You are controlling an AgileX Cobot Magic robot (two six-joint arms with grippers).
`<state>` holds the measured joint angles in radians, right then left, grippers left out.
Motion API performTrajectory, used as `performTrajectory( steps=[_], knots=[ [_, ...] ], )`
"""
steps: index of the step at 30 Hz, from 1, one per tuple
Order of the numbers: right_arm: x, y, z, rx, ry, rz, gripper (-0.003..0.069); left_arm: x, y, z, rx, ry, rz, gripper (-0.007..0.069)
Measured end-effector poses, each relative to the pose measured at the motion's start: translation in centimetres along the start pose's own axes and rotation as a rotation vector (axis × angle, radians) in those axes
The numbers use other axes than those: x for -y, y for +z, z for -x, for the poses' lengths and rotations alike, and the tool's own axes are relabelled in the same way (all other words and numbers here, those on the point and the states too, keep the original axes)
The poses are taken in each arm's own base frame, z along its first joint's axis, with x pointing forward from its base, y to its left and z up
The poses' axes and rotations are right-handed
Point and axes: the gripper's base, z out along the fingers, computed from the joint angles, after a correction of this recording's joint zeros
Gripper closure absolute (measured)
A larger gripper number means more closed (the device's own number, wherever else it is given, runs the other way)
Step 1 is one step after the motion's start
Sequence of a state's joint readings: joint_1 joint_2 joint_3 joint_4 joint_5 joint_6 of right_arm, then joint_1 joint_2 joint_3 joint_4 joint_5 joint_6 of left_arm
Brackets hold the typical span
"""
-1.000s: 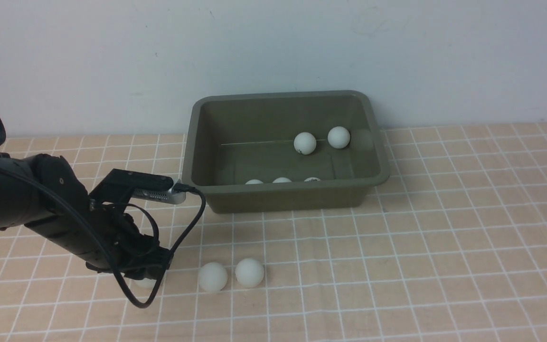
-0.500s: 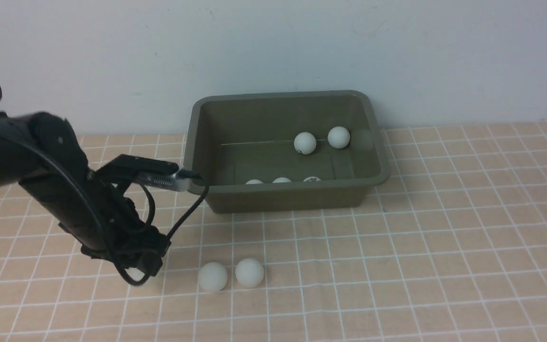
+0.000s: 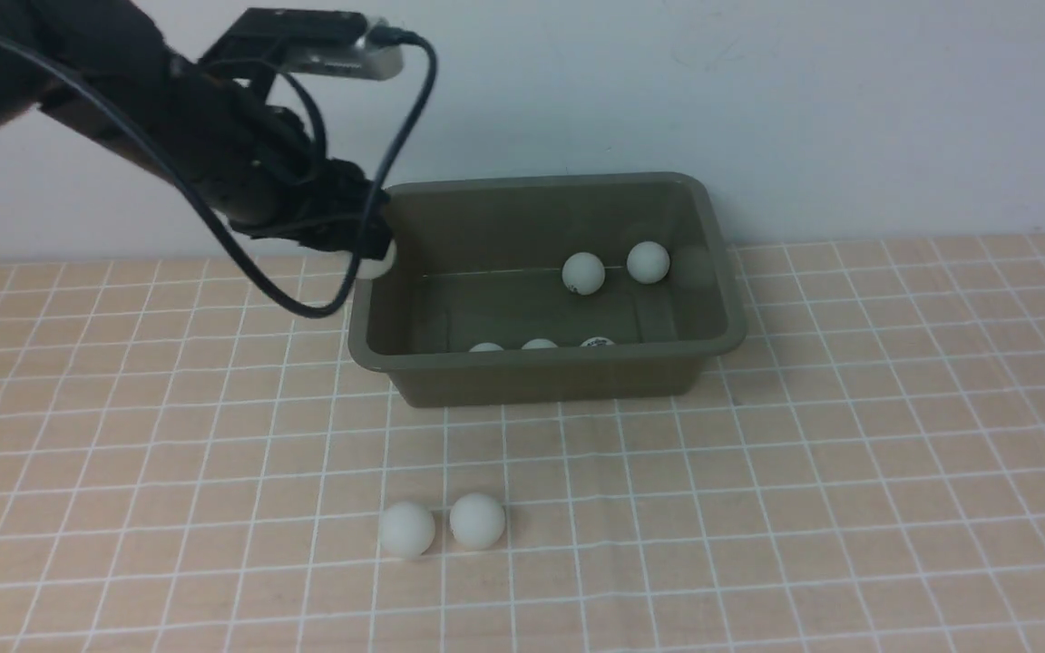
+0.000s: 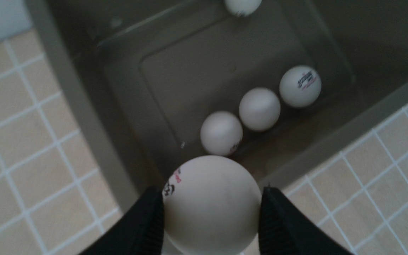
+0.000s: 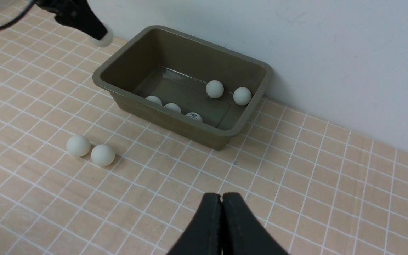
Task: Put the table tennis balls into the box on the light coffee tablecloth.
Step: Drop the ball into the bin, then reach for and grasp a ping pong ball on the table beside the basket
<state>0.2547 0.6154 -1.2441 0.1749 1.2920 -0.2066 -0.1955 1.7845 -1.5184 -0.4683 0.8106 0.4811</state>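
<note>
Ball [image 4: 211,202] sat clamped betw. the two black fingers [image 4: 143,223] of the left gripper [image 3: 366,249], one pad on each side, a small dark-and-red print next to one finger. Gripper hung in the air, w/ the box [image 3: 541,358] rim and its left end directly under the fingertips. Just past the fingertips, down on the box floor, three balls [image 4: 259,109] lay in a row along the near wall. Two more balls [image 3: 583,272] sat farther from those fingers, by the far wall. Loose pair of balls [image 3: 407,529] lay side by side on the cloth [image 3: 849,453], outside the box, well apart from the left fingers. Right gripper [image 5: 221,202] had its fingers pressed together w/ nothing betw. them, over bare cloth. Box and loose pair lay well ahead of its tips.
</note>
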Motion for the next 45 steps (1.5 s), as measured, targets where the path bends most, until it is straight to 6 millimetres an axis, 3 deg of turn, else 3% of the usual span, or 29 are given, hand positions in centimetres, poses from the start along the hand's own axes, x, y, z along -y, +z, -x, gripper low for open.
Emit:
performTrajectory(
  steps=[1, 3, 4, 8, 13, 19, 22, 27, 31, 34, 42, 45],
  knots=[
    [0.0, 0.0, 0.0, -0.001, 0.0, 0.0, 0.0677, 0.1, 0.2, 0.0, 0.002, 0.004, -0.001, 0.0355],
    [0.0, 0.0, 0.0, -0.001, 0.005, -0.001, 0.0677, 0.7, 3.8, -0.1, 0.003, 0.055, -0.005, 0.0355],
    [0.0, 0.0, 0.0, -0.001, 0.005, -0.001, 0.0677, 0.8, 3.8, -0.1, 0.008, 0.057, -0.004, 0.0355],
    [0.0, 0.1, -0.1, -0.003, 0.017, -0.001, 0.0677, 1.0, 8.6, -0.7, 0.028, 0.099, 0.025, 0.0335],
    [0.0, 0.1, -0.1, -0.003, 0.022, -0.001, 0.0677, 0.6, 10.9, -0.3, 0.038, 0.096, 0.028, 0.0236],
    [0.0, 0.1, -0.1, -0.004, 0.023, 0.0, 0.0677, 1.0, 10.1, 1.1, 0.026, 0.129, 0.001, 0.0189],
    [0.0, 0.1, -0.1, -0.004, 0.023, 0.0, 0.0677, 1.4, 8.6, 1.8, -0.026, 0.167, -0.013, 0.0189],
    [0.0, 0.1, -0.1, -0.004, 0.023, 0.0, 0.0677, 2.1, 3.9, 1.6, -0.262, 0.18, 0.016, 0.0189],
    [0.0, 0.1, -0.1, -0.004, 0.023, -0.001, 0.0677, 2.0, 2.6, 0.7, -0.385, 0.153, 0.043, 0.0189],
    [0.0, 0.1, -0.1, -0.003, 0.023, -0.001, 0.0677, 2.1, 2.7, 0.0, -0.413, 0.114, 0.04, 0.0189],
    [0.0, 0.0, -0.1, -0.003, 0.023, -0.001, 0.0677, 5.7, 6.3, -5.8, -0.634, 0.105, -0.066, 0.0189],
    [0.0, 0.0, -0.1, -0.003, 0.023, -0.001, 0.0677, 6.2, 7.0, -7.1, -0.666, 0.126, -0.054, 0.0189]
  ],
)
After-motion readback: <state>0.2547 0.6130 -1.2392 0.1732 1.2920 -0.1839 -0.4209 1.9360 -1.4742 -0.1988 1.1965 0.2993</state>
